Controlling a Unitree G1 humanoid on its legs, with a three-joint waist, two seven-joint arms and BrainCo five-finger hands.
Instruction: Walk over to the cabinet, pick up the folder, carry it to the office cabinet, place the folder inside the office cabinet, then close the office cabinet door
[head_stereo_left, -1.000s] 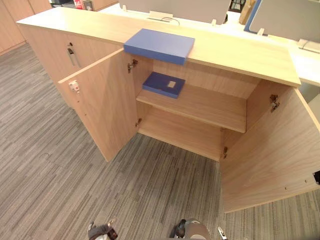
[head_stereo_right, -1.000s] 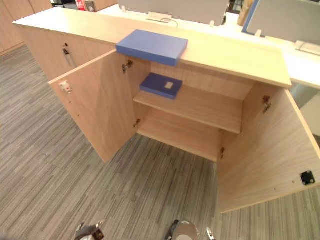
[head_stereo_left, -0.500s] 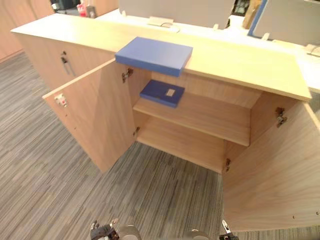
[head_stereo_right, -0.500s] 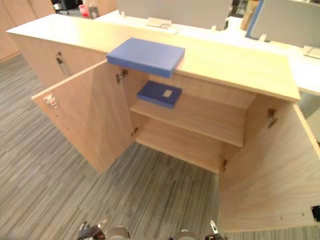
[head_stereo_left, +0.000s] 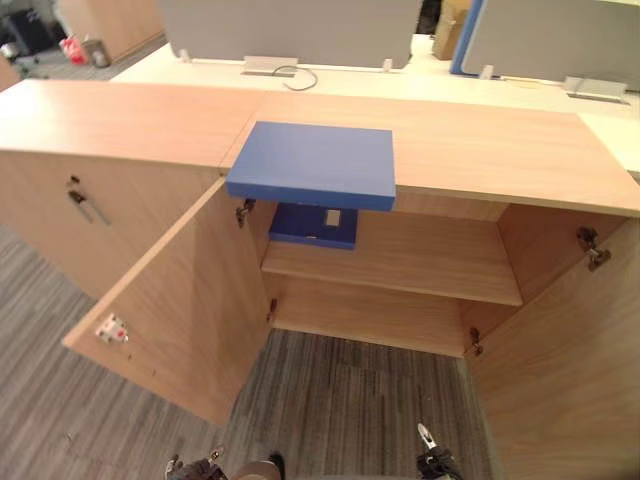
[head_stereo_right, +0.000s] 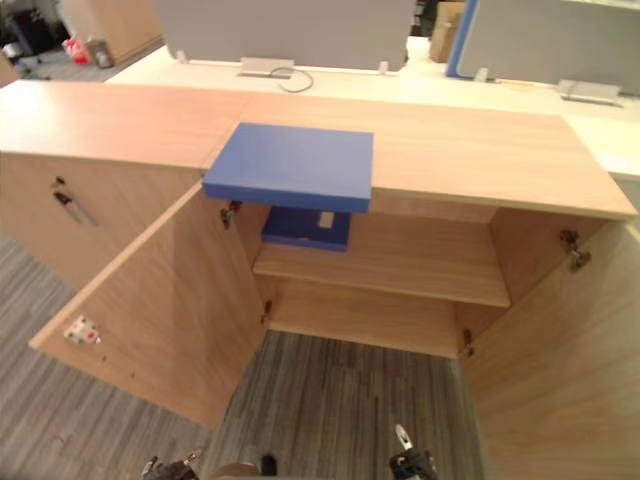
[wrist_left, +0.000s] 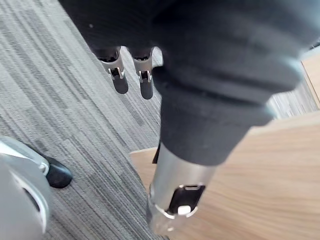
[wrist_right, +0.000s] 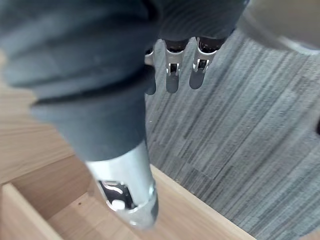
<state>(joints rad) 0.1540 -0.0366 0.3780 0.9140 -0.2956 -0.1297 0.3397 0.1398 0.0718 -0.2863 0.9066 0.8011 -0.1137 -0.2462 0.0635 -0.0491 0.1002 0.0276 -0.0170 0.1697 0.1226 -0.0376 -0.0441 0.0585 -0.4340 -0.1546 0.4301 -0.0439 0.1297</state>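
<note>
While left hand (wrist_left: 145, 82) and right hand (wrist_right: 171, 77) dangle straight-fingered, the folder (head_stereo_left: 312, 164) lies flat, long axis left-right.

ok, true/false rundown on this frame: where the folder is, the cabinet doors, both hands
1. The blue folder lies on top of the cabinet, overhanging its front edge. True.
2. Both cabinet doors are shut. False: the left door and the right door both stand open.
3. The left hand grips the folder. False: its fingers are straight over the carpet and hold nothing.
4. A second blue folder lies on the upper shelf inside the cabinet. True.
5. The right hand is open and holds nothing. True.
</note>
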